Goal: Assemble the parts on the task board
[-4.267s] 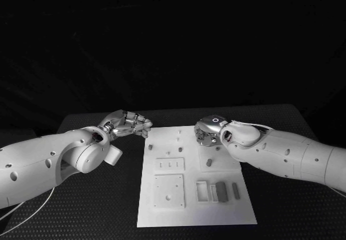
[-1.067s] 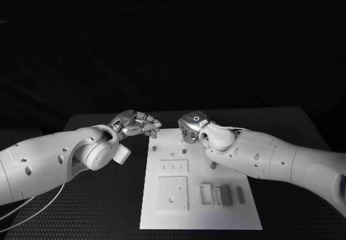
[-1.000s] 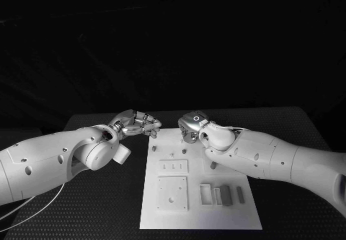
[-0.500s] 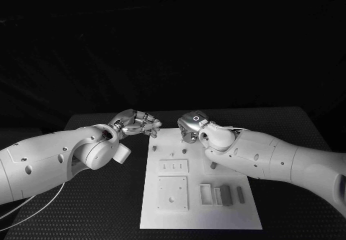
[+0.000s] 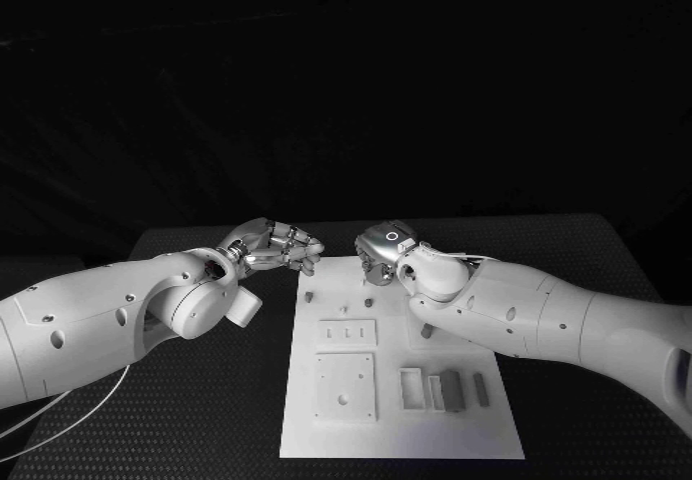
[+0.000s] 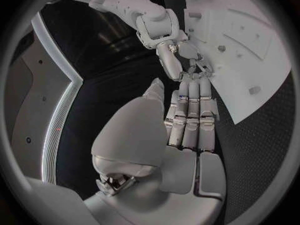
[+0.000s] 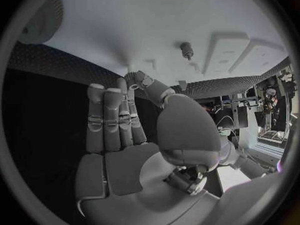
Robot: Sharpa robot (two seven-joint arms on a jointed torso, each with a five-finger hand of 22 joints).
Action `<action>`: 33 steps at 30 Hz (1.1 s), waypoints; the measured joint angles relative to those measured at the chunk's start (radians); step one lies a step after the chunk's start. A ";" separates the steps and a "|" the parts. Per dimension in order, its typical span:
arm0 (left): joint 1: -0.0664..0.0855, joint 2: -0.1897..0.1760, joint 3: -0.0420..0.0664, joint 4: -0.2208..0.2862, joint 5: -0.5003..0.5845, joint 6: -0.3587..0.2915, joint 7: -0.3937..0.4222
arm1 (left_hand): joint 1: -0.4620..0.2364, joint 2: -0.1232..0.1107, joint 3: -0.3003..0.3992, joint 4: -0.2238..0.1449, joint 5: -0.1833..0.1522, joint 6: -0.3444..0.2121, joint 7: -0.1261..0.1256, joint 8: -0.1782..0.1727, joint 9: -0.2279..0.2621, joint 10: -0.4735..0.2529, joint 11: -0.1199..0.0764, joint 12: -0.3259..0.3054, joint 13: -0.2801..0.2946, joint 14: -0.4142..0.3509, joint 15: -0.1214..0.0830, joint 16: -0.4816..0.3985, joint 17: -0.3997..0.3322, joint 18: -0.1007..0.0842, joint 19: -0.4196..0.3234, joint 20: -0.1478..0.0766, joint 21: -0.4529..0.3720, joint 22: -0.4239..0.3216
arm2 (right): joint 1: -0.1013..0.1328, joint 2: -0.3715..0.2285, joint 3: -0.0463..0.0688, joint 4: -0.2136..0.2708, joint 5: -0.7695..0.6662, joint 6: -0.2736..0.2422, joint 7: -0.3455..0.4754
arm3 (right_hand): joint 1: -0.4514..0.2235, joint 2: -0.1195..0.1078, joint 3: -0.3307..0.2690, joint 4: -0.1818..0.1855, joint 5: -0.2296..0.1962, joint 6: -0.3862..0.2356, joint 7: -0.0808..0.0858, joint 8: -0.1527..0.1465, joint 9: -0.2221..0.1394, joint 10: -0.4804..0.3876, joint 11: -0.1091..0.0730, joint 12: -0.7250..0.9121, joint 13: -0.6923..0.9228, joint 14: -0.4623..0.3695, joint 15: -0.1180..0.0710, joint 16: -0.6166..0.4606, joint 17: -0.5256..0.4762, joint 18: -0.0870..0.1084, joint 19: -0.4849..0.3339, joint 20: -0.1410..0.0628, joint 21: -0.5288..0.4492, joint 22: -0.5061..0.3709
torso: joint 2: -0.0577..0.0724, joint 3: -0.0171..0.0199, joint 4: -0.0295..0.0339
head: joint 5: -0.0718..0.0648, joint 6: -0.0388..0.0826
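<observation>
While both hands hover at the far end of the task board (image 5: 401, 420), you can see the board lying in the middle of the black worktop (image 5: 188, 420). Your left hand (image 5: 274, 248) sits just off the board's far left corner, fingers straight and close together, holding nothing. Your right hand (image 5: 381, 254) hangs over the far edge, fingers curled in, thumb and finger pinching at a small white peg. Small grey parts (image 5: 451, 388) rest near the board's near right corner.

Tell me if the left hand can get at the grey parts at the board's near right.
Probably not easily: the left hand sits at the task board's far left corner, and the right arm lies just beside the grey parts.
</observation>
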State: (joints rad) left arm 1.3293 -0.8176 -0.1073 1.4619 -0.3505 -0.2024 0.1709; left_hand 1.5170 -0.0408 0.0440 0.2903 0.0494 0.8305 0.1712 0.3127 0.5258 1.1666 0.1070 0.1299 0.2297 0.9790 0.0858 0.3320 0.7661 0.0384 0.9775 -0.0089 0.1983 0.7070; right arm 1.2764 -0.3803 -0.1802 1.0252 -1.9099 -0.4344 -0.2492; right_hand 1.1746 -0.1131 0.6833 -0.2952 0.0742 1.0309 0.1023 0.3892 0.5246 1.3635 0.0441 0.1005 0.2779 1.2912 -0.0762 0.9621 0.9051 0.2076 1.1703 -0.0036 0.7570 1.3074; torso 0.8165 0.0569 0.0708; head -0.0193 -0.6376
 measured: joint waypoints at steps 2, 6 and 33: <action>0.000 0.000 0.000 0.000 0.000 0.000 0.000 | 0.000 0.000 0.000 0.000 0.000 0.000 0.000 0.000 0.000 0.000 0.000 0.000 0.000 0.000 0.000 0.000 0.000 0.000 0.000 0.000 0.000 0.000 | 0.000 0.001 0.000 -0.003 0.000 0.000 0.000 | 0.000 0.000 0.000 0.000 0.000 0.000 0.000 0.000 0.000 0.000 0.000 0.000 0.000 0.000 0.000 0.000 0.000 0.000 0.000 0.000 0.000 0.000 | 0.000 0.0000 0.0000 | 0.000 0.000; 0.001 0.000 0.000 0.000 0.000 0.001 0.000 | 0.000 0.000 0.000 0.000 0.000 0.000 0.000 0.000 0.000 0.000 0.000 0.000 0.000 0.000 0.000 0.000 0.001 0.000 0.000 0.000 0.000 0.001 | 0.000 0.007 0.000 -0.010 0.000 0.000 0.000 | 0.000 0.000 0.000 0.000 0.000 0.003 -0.003 0.000 0.000 0.000 0.000 0.000 0.000 -0.003 -0.002 0.000 0.001 0.000 0.000 0.000 0.004 0.000 | 0.000 0.0000 0.0000 | 0.000 0.000; 0.005 0.001 0.000 0.000 0.000 0.003 -0.001 | 0.000 0.000 0.000 0.000 0.000 0.000 0.000 0.000 0.000 -0.004 0.004 -0.003 0.002 0.001 0.006 0.000 0.003 -0.001 0.000 0.000 0.000 0.002 | 0.000 0.017 0.000 -0.030 0.037 0.018 0.021 | 0.000 0.000 0.000 0.000 0.000 0.002 -0.002 -0.006 0.003 0.000 0.000 0.000 0.000 -0.005 0.001 0.000 0.001 -0.007 -0.004 -0.003 0.008 0.000 | 0.001 -0.0006 -0.0004 | 0.000 -0.012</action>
State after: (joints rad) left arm 1.3339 -0.8168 -0.1074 1.4623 -0.3505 -0.1991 0.1696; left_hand 1.5170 -0.0408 0.0440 0.2903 0.0494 0.8305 0.1711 0.3127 0.5258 1.1629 0.1107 0.1265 0.2319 0.9800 0.0920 0.3320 0.7690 0.0377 0.9775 -0.0089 0.1983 0.7086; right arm 1.2768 -0.3634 -0.1800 0.9956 -1.8725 -0.4169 -0.2285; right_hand 1.1746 -0.1132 0.6831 -0.2949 0.0742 1.0330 0.1002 0.3833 0.5281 1.3635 0.0441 0.1009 0.2778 1.2858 -0.0754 0.9620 0.9058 0.2011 1.1661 -0.0069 0.7648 1.3073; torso 0.8176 0.0564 0.0704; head -0.0197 -0.6494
